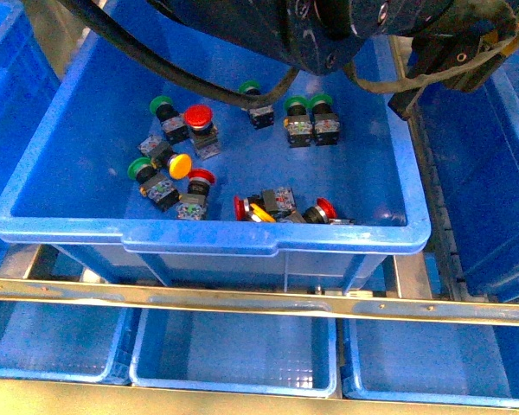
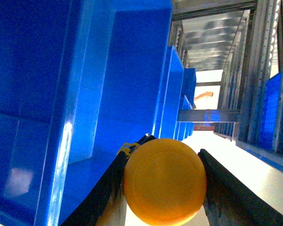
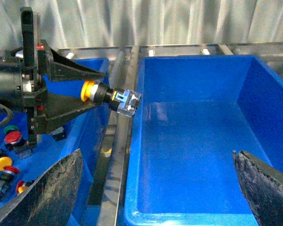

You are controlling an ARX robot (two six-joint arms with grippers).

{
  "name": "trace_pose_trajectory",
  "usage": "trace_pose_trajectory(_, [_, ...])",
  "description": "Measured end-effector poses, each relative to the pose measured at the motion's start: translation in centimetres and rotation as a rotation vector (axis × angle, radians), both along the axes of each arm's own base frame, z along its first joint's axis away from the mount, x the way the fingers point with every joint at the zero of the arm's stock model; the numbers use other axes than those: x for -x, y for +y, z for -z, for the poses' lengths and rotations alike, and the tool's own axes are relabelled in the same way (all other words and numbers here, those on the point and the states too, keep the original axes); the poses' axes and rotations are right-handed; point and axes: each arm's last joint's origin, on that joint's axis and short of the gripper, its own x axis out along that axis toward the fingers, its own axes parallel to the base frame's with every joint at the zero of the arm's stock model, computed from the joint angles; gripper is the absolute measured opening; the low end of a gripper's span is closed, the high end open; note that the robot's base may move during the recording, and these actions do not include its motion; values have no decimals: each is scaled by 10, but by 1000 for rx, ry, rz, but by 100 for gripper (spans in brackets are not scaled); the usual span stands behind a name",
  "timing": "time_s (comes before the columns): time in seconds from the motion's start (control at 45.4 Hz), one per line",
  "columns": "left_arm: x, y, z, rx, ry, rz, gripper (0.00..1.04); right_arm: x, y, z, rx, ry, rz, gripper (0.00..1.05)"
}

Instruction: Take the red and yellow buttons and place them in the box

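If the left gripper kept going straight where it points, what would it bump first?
Probably nothing soon. The left gripper, shut on the yellow button, points across the open top of the box. The button's tip seems just above the near rim, though height is hard to judge.

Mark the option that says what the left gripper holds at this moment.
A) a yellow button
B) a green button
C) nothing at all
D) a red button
A: the left gripper is shut on a yellow button, whose round yellow cap sits clamped between the two dark fingers in the left wrist view, with its black body sticking out in front in the right wrist view.
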Motion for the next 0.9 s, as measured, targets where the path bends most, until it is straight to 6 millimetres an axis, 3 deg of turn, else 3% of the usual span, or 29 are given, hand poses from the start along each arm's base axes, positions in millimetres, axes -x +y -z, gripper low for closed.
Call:
trace_pose_trajectory(0.286, [-2, 12, 11, 9, 23, -26, 35, 0, 0, 0, 0, 0, 0, 97])
trace_pose_trajectory(0.419, [-5, 16, 11, 10, 24, -35, 35, -6, 0, -1, 168, 365, 21, 97])
trace_pose_trajectory(0.507, [-6, 17, 11, 12, 22, -37, 35, -23, 4, -6, 330, 480, -98, 97])
trace_pose_trajectory(0.661, [-6, 16, 11, 13, 22, -32, 35, -62, 11, -17, 558, 452, -262, 97])
trace_pose_trajectory(0.727, [-6, 16, 11, 13, 22, -33, 35, -81, 15, -22, 624, 422, -312, 97])
trace_pose_trajectory(0.904, [-5, 16, 11, 10, 25, -31, 35, -103, 24, -21, 702, 384, -401, 97])
